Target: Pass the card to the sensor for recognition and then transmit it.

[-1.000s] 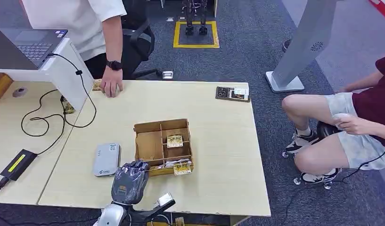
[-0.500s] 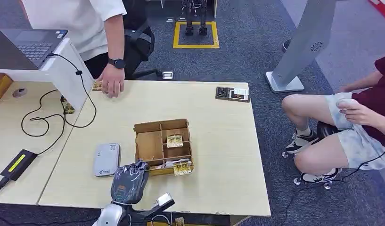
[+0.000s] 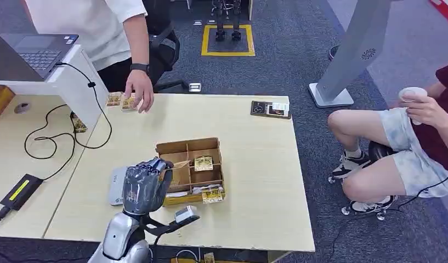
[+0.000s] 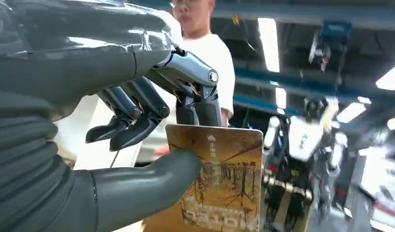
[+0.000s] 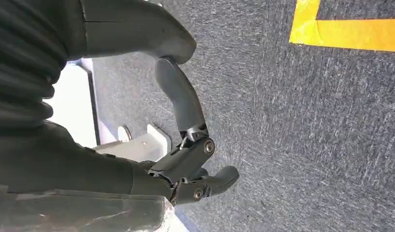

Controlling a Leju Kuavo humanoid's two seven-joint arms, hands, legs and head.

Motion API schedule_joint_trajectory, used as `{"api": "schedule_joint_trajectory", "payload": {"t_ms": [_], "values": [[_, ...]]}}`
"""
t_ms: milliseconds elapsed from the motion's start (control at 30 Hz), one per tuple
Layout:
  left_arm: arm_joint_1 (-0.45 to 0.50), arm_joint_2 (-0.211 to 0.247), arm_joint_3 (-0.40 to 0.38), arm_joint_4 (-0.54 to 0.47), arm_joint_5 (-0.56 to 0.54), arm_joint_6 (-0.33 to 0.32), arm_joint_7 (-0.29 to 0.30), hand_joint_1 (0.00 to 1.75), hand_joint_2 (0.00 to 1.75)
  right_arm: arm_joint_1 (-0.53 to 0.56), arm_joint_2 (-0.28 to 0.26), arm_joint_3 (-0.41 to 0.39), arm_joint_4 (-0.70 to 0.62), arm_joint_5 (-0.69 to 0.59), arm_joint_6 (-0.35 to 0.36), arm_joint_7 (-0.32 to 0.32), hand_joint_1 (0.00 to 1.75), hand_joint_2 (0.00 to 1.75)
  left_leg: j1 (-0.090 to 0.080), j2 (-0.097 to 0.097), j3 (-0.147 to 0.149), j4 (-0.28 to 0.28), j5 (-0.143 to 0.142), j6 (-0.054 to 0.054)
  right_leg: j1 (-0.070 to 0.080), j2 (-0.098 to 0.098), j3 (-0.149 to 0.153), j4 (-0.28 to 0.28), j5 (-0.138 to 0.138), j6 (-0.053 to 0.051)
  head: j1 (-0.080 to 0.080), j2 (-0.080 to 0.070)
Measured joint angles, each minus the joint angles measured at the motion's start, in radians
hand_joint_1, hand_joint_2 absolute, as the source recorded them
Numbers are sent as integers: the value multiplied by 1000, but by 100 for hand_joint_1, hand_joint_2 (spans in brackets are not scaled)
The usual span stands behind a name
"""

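My left hand (image 3: 146, 186) is raised over the near left part of the table, beside the cardboard divider box (image 3: 180, 147). In the left wrist view the left hand (image 4: 137, 111) pinches a gold-brown printed card (image 4: 222, 183) between its thumb and fingers, and the card stands upright. The grey card reader (image 3: 115, 189) lies flat on the table just left of the box, partly hidden behind that hand. More cards lie in the box (image 3: 203, 163) and at its front edge (image 3: 212, 195). My right hand (image 5: 185, 150) hangs over the dark carpet, fingers apart, holding nothing.
A standing person reaches a hand (image 3: 140, 93) over loose cards (image 3: 114, 99) at the table's far left. A seated person (image 3: 413, 137) is at the right. A black item (image 3: 271, 109) lies at the far right edge; a cable (image 3: 51, 139) and black adapter (image 3: 21, 190) lie left.
My left hand has risen from the box's front edge with the card, moving up and over the reader. The standing person's hand lifted off the table. The seated person raised a hand.
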State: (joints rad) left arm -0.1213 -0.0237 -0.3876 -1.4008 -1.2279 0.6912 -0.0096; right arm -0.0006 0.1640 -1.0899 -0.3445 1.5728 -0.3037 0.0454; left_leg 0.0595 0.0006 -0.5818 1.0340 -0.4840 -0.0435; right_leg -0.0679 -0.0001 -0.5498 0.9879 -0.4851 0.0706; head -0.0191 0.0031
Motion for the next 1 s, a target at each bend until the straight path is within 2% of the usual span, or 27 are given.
{"api": "schedule_joint_trajectory", "payload": {"t_ms": [167, 467, 733, 1000], "values": [[-57, -11, 15, -14, 37, 0, -21, 175, 175, -4, -10, 18, 18, 0, -8, 2, 0, 175, 0, 0, 0, 0, 0, 0, 0, 0, 0, 0, 0, 0, 0, 0], [-180, -10, 15, 6, 44, 0, 27, 175, 175, -19, -27, 53, 50, 0, -20, 2, 0, 175, 0, 0, 0, 0, 0, 0, 0, 0, 0, 0, 0, 0, 0, 0], [-328, -9, 16, 134, 54, -1, 115, 175, 175, -34, -43, 95, 78, 0, -27, 18, 0, 175, 0, 0, 0, 0, 1, 0, 0, 0, 0, 0, 1, 0, 0, 0], [-428, -11, 18, 237, 58, 0, 143, 175, 175, -44, -52, 120, 90, 0, -27, 29, 0, 175, 0, 0, 0, 0, 1, 1, 0, 1, -1, 0, 1, 0, 0, 0]]}}
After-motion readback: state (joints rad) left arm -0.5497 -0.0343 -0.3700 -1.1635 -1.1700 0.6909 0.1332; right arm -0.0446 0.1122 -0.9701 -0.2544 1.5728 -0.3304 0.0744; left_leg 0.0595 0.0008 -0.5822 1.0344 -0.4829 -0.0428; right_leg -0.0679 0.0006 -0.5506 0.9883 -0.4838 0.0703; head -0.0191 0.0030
